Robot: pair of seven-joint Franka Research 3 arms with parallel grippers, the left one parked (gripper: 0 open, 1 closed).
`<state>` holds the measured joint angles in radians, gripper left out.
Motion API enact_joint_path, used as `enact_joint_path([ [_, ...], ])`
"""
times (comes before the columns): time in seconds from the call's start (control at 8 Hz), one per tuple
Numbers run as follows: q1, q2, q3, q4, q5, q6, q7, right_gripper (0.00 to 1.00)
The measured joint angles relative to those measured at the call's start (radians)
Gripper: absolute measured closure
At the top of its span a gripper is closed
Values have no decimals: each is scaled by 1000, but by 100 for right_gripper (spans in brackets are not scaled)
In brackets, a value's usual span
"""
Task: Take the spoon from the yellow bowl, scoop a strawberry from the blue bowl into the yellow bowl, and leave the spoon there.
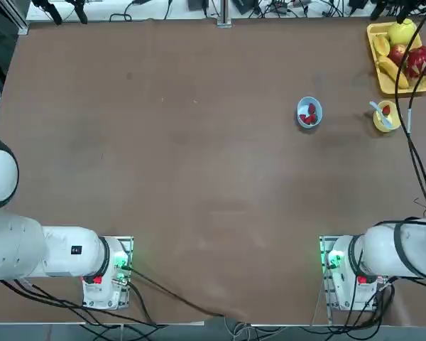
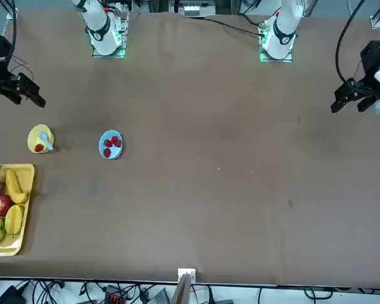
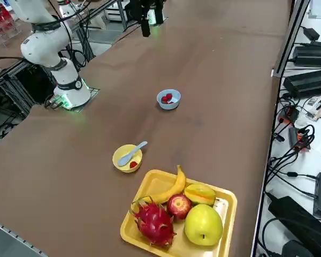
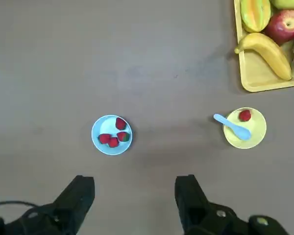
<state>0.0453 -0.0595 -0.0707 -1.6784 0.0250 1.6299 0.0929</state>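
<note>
Brown worktop [image 1: 199,177], matte and mostly bare, with cables along its edges. The right pincer [image 4: 134,196] was seen released, its two dark fingers [image 4: 81,193] spread wide with nothing between them, hung high above the worktop and pointed down; in the front view it [image 2: 25,92] showed at the edge of the worktop, near the yellow bowl but well above it.

Outward from the pincer, the blue bowl [image 4: 111,134] was found nearest, small, round, light blue with a pale inside, and three or four red strawberries [image 4: 113,137] were counted in it. Beyond it, well apart, the yellow bowl [image 4: 255,134] was noted, plain and about the same size, with one strawberry [image 4: 244,115] already inside. The spoon [image 4: 232,127] was laid in that bowl, scoop down in the hollow, its short pale blue-white handle propped over the rim and pointed toward the blue bowl. Just beside the yellow bowl a rectangular yellow fruit tray [image 4: 257,83] was recorded, with a banana, an apple and other fruit.

The spoon was judged light, stiff plastic, probably smooth and apt to slip or pivot. The free handle end over the rim was judged the place to be gripped, across its narrow width. Neither bowl was fixed, so a nudge could slide one.
</note>
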Motion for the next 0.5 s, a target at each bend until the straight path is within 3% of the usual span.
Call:
enact_joint_path([
  [0.12, 30, -6, -36, -11, 0, 1, -16, 0],
  [0.5, 53, -12, -46, -13, 0, 3, -19, 0],
])
